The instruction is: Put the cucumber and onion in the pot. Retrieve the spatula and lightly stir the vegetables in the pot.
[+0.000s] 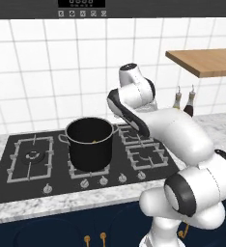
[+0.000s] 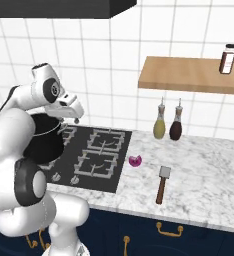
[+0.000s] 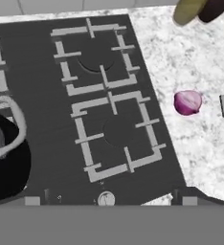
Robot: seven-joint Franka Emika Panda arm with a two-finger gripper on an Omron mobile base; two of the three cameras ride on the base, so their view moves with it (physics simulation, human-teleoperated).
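Nearest to us in the right base view, our white arm (image 2: pixel 24 165) rises at 8 o'clock and bends forward over the black stove (image 2: pixel 96 152). Our gripper (image 2: pixel 75 120) hangs above the stove, just to the 3 o'clock side of the pot (image 2: pixel 41 142), and it holds nothing; the fingertips are hard to make out from the base cameras, but the hand view has them standing far apart at its bottom corners, so we take the jaws as spread wide. In the left base view the pot (image 1: pixel 90 143) sits on the front middle burner, upright, and a small yellowish-green bit shows inside near its far wall, though we cannot tell what it is. From the hand view the onion (image 3: pixel 187 102), purple and round, lies on the marble counter (image 3: pixel 200 57) just beside the stove's edge, at 3 o'clock from the 2 burners below us. The spatula (image 2: pixel 162 184) lies flat on the counter at 4 o'clock from the onion, near but apart from it. 2 bottles (image 2: pixel 168 125) stand by the tiled wall under a wooden shelf (image 2: pixel 189 75), and 1 jar (image 2: pixel 228 59) stands on that shelf.
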